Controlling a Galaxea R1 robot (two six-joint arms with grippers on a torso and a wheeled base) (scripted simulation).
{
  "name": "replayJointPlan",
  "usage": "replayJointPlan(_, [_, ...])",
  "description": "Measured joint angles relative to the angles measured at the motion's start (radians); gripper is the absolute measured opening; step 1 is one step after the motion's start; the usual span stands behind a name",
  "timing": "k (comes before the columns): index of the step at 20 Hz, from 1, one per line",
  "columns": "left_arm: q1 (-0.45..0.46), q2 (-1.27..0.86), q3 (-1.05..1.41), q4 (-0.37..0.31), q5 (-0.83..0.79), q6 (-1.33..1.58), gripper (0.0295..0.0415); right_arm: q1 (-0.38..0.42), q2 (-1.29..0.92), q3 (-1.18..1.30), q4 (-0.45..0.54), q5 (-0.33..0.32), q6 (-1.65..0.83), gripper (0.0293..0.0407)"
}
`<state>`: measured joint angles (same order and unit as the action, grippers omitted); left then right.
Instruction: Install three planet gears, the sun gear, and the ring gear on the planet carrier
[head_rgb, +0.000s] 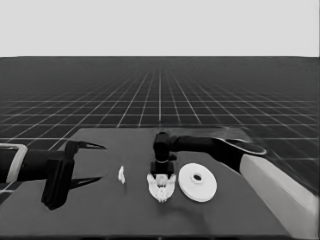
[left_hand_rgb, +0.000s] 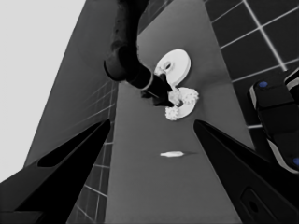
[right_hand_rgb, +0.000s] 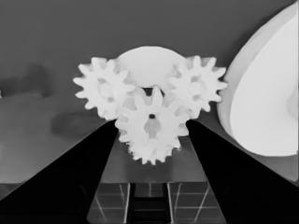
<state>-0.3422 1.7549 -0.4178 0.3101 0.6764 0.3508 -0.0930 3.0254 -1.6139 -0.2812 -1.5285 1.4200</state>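
At frame centre, the right gripper (head_rgb: 161, 176), a gear between its fingertips, hovers over gears (right_hand_rgb: 150, 125) on the smaller round part (head_rgb: 161, 186); the larger round part (head_rgb: 197, 182) lies right. Lowering misaligned could dislodge gears. Left gripper (head_rgb: 91, 162) waits open.

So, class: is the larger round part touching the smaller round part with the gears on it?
Apart. The head view shows a strip of dark table between the larger round part and the smaller round part; the gears sit on the smaller one.
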Motion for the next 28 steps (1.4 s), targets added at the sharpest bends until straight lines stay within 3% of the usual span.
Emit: replayJointPlan(28, [0.000, 0.000, 0.000, 0.000, 0.000, 0.000, 0.0385, -0.022, 0.003, -0.012, -0.014, 0.005, 0.208, 0.0309])
